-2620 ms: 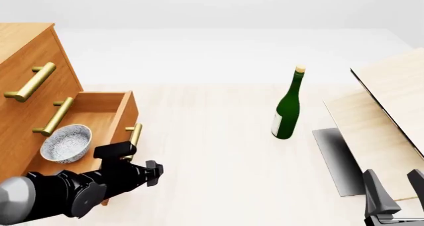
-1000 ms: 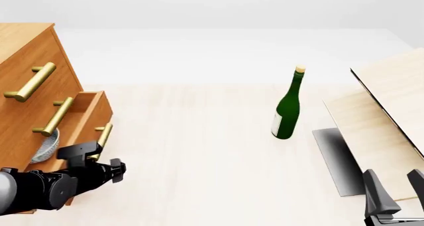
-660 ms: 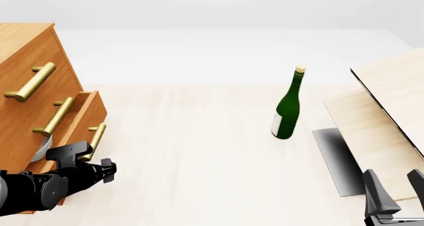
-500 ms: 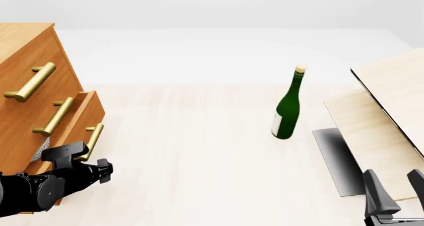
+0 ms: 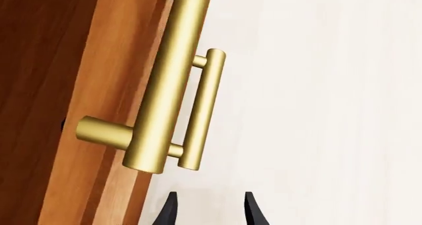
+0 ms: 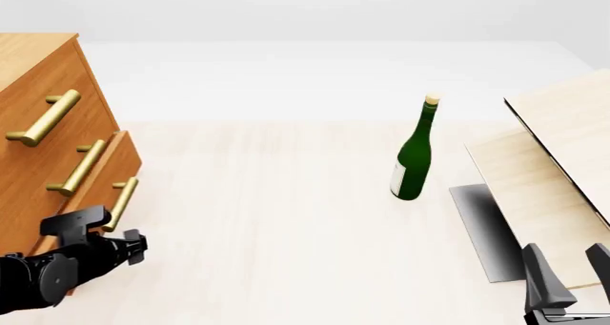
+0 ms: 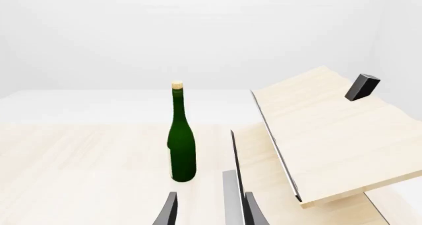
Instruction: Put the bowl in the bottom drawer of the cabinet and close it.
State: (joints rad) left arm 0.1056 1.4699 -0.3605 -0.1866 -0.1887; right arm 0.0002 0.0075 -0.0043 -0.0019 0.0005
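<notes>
Standing upright, the bottle [image 6: 413,154] bears a pale label, seemingly blank; both grippers, left [image 5: 209,209] and right [image 7: 208,208], gape empty.

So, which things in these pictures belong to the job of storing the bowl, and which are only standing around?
Belonging to the job:
- the cabinet
- the bottom drawer, nearly pushed shut; the bowl is not visible now
- the left pincer, close to that drawer's handle

Only standing around:
- the green bottle, upright on the table
- the pale wood boards
- the right pincer, idle
</notes>
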